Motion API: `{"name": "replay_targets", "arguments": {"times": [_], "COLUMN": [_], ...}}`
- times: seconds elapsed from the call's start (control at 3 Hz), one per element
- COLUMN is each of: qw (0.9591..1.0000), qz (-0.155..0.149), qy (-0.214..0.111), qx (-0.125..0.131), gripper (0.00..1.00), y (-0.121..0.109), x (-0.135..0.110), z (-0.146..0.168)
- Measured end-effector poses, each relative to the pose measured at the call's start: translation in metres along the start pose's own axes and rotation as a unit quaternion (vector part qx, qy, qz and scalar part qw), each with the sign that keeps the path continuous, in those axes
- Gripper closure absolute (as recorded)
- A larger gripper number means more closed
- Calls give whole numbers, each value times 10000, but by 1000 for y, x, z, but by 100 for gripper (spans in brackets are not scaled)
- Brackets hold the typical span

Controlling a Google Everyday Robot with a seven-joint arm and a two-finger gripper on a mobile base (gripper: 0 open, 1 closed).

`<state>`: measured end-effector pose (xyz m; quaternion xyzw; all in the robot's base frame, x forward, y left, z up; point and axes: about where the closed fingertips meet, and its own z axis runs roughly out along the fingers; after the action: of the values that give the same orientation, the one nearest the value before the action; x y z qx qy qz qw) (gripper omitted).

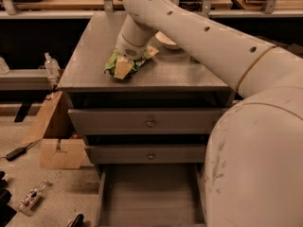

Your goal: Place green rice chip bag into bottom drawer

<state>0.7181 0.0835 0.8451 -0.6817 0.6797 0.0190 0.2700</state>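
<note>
The green rice chip bag [113, 65] lies on the grey cabinet top [90, 56], near its front middle. My gripper [127, 59] is straight over the bag and down on it; the white wrist hides where they meet. The bottom drawer [149, 197] is pulled open below, showing a flat grey floor with nothing in it. My big white arm fills the right of the camera view and covers the drawer's right side.
A pale bowl [165, 41] sits behind the wrist on the cabinet top. Two shallower drawers with round knobs [150, 123] are closed. A cardboard box [59, 150], a bottle [51, 65] and small items lie on the floor at left.
</note>
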Motion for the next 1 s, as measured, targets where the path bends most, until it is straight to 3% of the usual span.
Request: {"name": "replay_targets", "arguments": {"times": [0.33, 1.0], "qw": [10000, 9971], "qz": [0, 222], "qy": [0, -617], "qx": [0, 392], "gripper": [100, 100], "y": [0, -14], "x": [0, 11], "z": [0, -61]}}
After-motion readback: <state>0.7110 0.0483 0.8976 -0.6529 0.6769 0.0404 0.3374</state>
